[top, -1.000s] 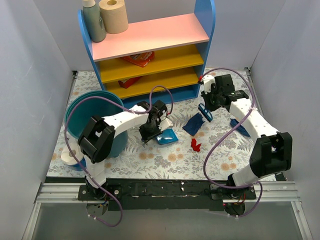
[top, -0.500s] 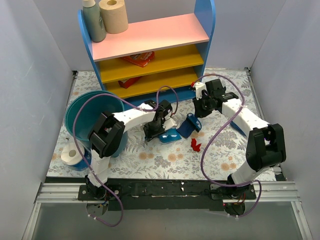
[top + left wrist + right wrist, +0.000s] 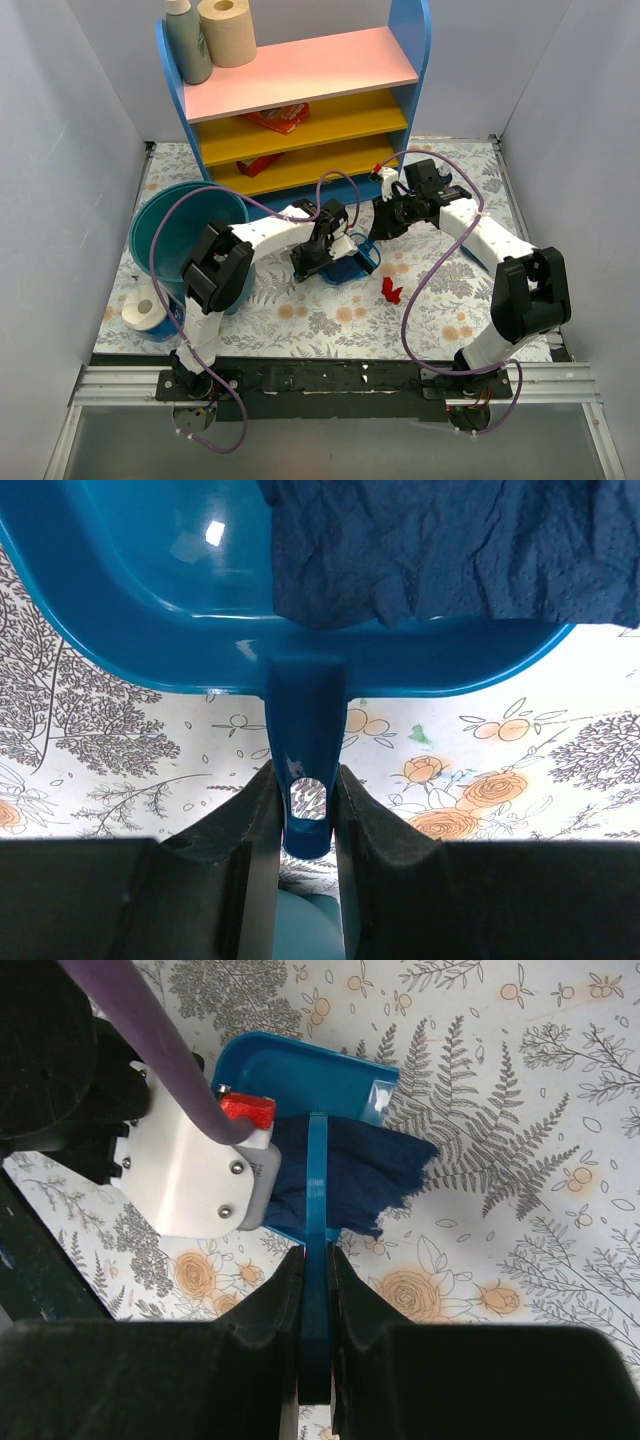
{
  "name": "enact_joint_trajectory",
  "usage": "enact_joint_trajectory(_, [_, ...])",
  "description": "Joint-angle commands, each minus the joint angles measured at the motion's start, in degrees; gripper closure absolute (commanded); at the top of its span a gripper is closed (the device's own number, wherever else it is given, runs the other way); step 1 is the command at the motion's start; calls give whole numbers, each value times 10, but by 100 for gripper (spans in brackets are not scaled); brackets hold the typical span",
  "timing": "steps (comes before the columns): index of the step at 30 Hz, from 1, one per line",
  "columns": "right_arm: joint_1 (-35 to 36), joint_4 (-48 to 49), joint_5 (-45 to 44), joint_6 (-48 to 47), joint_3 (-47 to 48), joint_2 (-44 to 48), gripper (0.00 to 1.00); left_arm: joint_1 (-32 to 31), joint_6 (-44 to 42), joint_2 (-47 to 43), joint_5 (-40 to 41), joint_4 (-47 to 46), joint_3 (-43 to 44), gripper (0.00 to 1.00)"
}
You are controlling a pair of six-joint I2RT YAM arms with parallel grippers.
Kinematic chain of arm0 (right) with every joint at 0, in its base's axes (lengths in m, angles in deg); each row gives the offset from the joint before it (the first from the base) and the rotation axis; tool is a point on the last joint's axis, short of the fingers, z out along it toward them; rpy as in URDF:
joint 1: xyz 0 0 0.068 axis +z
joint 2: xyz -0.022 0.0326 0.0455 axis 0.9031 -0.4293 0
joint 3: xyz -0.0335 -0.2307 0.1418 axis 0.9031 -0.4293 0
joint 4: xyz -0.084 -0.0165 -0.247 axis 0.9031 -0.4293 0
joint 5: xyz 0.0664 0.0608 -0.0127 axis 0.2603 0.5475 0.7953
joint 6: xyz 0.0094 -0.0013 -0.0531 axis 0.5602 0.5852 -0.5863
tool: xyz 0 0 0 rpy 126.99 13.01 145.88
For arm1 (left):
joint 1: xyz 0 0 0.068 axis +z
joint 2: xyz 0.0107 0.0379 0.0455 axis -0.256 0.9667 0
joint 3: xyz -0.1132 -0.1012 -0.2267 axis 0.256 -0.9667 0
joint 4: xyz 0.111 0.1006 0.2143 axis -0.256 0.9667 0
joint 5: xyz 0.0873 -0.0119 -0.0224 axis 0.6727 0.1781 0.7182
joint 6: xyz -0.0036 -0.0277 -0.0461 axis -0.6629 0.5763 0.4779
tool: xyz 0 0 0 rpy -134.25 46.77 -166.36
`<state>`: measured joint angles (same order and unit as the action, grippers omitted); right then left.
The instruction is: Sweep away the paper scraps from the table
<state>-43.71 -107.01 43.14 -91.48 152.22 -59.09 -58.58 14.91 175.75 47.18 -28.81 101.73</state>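
My left gripper (image 3: 308, 264) is shut on the handle (image 3: 305, 730) of the blue dustpan (image 3: 348, 268), which lies flat on the table (image 3: 330, 322). A dark blue paper scrap (image 3: 450, 540) lies in the pan, partly over its edge (image 3: 375, 1175). My right gripper (image 3: 386, 226) is shut on the blue hand brush (image 3: 317, 1260), held edge-on over that scrap beside the pan (image 3: 300, 1070). Its bristles are hidden. A red paper scrap (image 3: 391, 291) lies on the cloth just right of the pan, apart from both grippers.
The pink, yellow and blue shelf unit (image 3: 300, 100) stands at the back. A teal bucket (image 3: 185, 220) and a white paper roll (image 3: 145, 312) sit at the left. The black rail (image 3: 330, 378) runs along the front edge.
My right gripper has moved left with the brush and pushed the dark blue scrap onto the dustpan. My left gripper has shifted the pan slightly right. The red scrap has not moved.
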Motion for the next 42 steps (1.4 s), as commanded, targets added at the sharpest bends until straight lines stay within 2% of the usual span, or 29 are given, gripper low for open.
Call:
enact_joint_trajectory(1, [1, 24, 37, 14, -1, 19, 99, -4, 6, -17, -35, -14, 14, 100])
enact_joint_trajectory(9, [1, 16, 22, 10, 21, 20, 99, -4, 17, -37, -71, -31, -9, 100])
enact_joint_trajectory(16, [-6, -44, -20, -29, 41, 57, 99, -4, 18, -61, -36, -27, -20, 100])
enact_joint_trajectory(20, [-32, -73, -53, -42, 32, 103, 99, -4, 4, -80, -22, -3, -20, 100])
enact_joint_trajectory(23, [-52, -89, -112, -62, 23, 132, 99, -4, -9, -91, -23, 20, -28, 100])
enact_joint_trajectory(24, [-57, -91, -160, -71, 19, 140, 99, -4, -20, -101, -25, 24, -33, 100])
enact_joint_trajectory(27, [-85, -85, -261, -123, 2, 160, 99, -5, -28, -116, -23, 30, -56, 100])
enact_joint_trajectory(30, [-131, -78, -324, -181, -14, 162, 99, -5, -32, -123, -27, 39, -68, 100])
enact_joint_trajectory(35, [-199, -56, -402, -248, -33, 150, 99, -14, -38, -131, -33, 50, -77, 100])
enact_joint_trajectory(42, [-246, 15, -471, -329, -99, 150, 99, -42, -46, -125, -28, 58, -85, 100])
